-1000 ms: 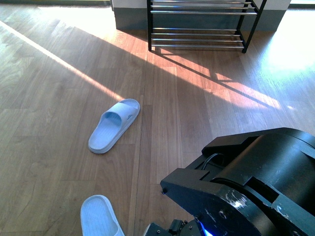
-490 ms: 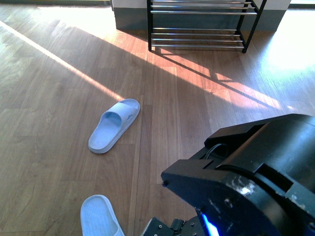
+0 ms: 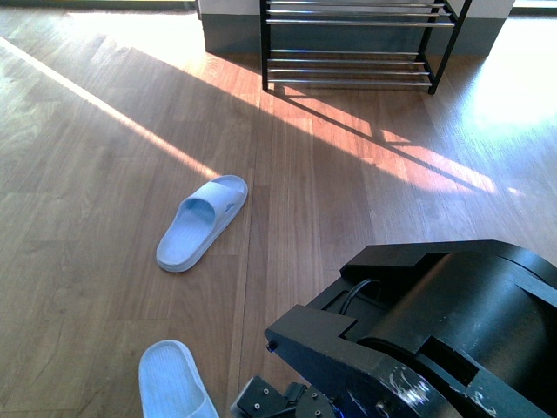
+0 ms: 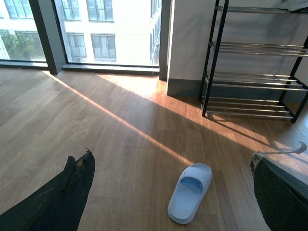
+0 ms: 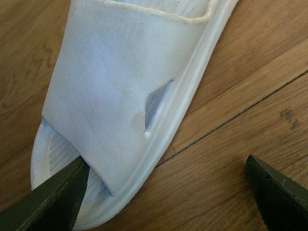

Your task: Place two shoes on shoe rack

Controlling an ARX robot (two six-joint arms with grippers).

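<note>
Down by the robot's base, your right gripper (image 5: 163,192) hung with its 2 fingers (image 5: 48,202) spread wide and nothing clamped between them. 1 finger tip sat at the strap edge of a pale blue slide sandal (image 5: 120,96), touching it or just above it; I could not tell which. The other tip stood apart over the wooden floor (image 5: 231,144) beside the sole. The sandal lay directly under the gripper, and its long axis ran at a slant across the line between the 2 fingers. I judged that the coming close would depend on that slant.

In the front view your right arm (image 3: 435,340) reached down beside the near sandal, so it was plainly the nearer arm for that shoe. Your left gripper (image 4: 171,159) was also parted and held nothing. It looked across at the second slide sandal (image 4: 190,192), which was well apart from it.

That second sandal lay flat on the floor between the robot and the shoe rack (image 3: 352,43). Its long axis ran diagonally, with the strap end pointing toward the rack. The rack stood against the far wall, and no shoe showed on the rod shelves you could see.
</note>
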